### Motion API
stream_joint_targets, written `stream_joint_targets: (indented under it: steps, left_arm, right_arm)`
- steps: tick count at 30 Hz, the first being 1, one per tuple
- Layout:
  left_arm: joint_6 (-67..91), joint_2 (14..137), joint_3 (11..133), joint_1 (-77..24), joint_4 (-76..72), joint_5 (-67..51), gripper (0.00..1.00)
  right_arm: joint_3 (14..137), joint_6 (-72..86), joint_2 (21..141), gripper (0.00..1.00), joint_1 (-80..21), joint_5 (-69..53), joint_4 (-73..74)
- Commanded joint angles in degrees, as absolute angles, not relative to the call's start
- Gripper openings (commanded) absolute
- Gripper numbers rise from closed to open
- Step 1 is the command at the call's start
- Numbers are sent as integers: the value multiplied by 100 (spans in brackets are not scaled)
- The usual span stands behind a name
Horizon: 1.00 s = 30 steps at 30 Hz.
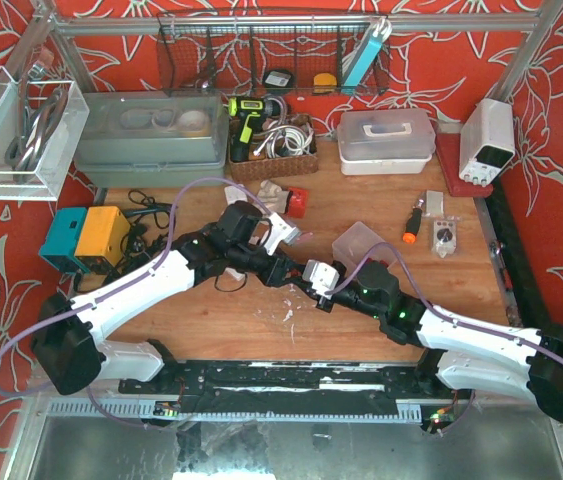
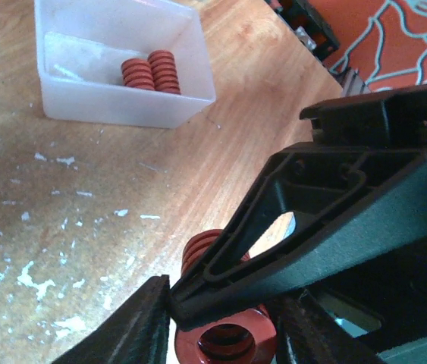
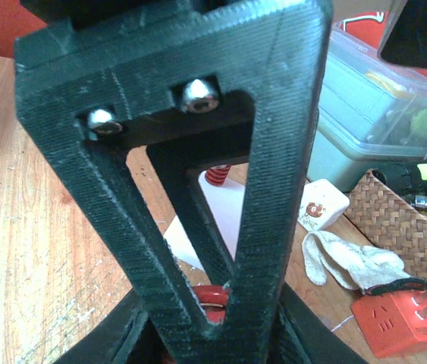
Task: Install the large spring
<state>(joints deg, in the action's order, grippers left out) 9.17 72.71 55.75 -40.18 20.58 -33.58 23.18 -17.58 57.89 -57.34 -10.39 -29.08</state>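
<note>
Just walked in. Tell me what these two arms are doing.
Both arms meet over the middle of the wooden table around one red spring. The right gripper looks clamped shut on it. The left gripper has a finger on either side of the same spring, but whether it grips yet is unclear. Two more red springs lie in a clear bin nearby. Nothing shows the spring installed yet.

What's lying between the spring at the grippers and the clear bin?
Nothing but bare wooden table, flecked white, between spring and bin; left wrist view shows it.
</note>
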Motion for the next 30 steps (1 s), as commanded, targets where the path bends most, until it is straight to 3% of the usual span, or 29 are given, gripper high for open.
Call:
stream_joint_targets:
  steps: [1, 8, 14, 25, 30]
  left_arm:
    - [830, 7278, 5508, -4052, 2426, -3495, 35]
    - [821, 7280, 5628, -4044, 2525, -3225, 11]
    - [894, 7239, 5807, -4019, 2491, -2880, 0]
    - [823, 7263, 6232, -3784, 2975, -1518, 0]
    - [683, 7346, 6493, -3636, 3462, -406, 0]
  right_arm:
    - [2321, -1820, 5754, 0, -5730, -706, -3272]
    - [2362, -1742, 5810, 2, -5737, -631, -3237]
    - [2512, -1523, 5899, 38, -5731, -500, -3000]
    - [2411, -1260, 5556, 96, -5731, 214, -2948]
    - [2519, -845, 5445, 99, -5729, 862, -2636]
